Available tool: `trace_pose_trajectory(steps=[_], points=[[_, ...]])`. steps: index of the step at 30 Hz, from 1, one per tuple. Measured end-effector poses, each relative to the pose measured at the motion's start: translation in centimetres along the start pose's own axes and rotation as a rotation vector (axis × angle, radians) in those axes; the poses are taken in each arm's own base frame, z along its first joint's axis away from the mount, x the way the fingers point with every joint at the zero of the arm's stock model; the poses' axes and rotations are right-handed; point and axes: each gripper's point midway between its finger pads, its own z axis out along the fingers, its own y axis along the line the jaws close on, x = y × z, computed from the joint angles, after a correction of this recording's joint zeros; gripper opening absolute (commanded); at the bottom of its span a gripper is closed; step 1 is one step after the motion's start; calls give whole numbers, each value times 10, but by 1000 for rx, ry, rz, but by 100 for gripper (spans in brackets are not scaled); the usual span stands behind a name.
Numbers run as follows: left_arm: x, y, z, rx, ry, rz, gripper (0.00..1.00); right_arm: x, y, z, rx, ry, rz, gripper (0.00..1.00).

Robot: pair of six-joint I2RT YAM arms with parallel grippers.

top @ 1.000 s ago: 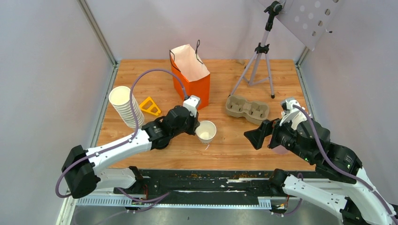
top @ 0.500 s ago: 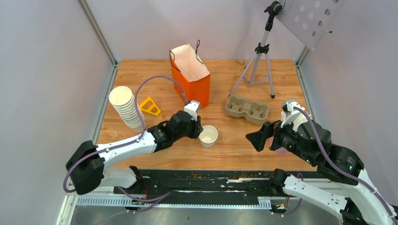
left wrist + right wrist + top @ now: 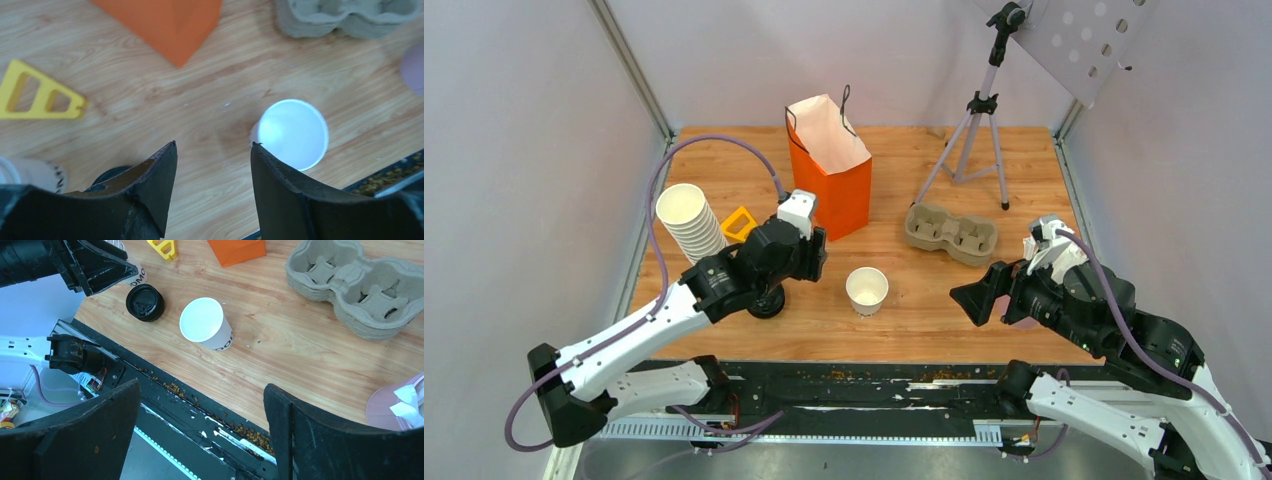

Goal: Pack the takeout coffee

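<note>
1. Lidless white cup [image 3: 206, 329], just right of the black lid [image 3: 145, 302]: dark letters low on its wall begin "DO"; the rest cannot be read.
2. White cup side [image 3: 134, 274], just behind the black lid: dark letters, seemingly "DOM", cut off.

You've got the lidless cup [image 3: 866, 289] mid-tabletop [image 3: 904, 325]. From it: bag [image 3: 829, 165] at 11 o'clock, carrier [image 3: 951, 233] at 2, tripod [image 3: 972, 140] behind at 1, loose lid [image 3: 145, 302] at 9, cup stack [image 3: 692, 228] at 10, triangle piece [image 3: 739, 222] just right of the stack.
</note>
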Motion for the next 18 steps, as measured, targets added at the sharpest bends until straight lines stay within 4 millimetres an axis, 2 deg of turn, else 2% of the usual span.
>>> trace_pose_trajectory(steps=[2,7,16,18], points=[[6,13,-7,-55,22,14,61,0,1,0,-2,0,5,92],[42,47,-11,-206,125,63,59,1,2,1,-7,7,14,92],[125,100,7,-374,347,43,52,-2,8,5,-17,21,16,91],[137,105,10,-381,377,34,52,-3,9,6,-19,18,16,91]])
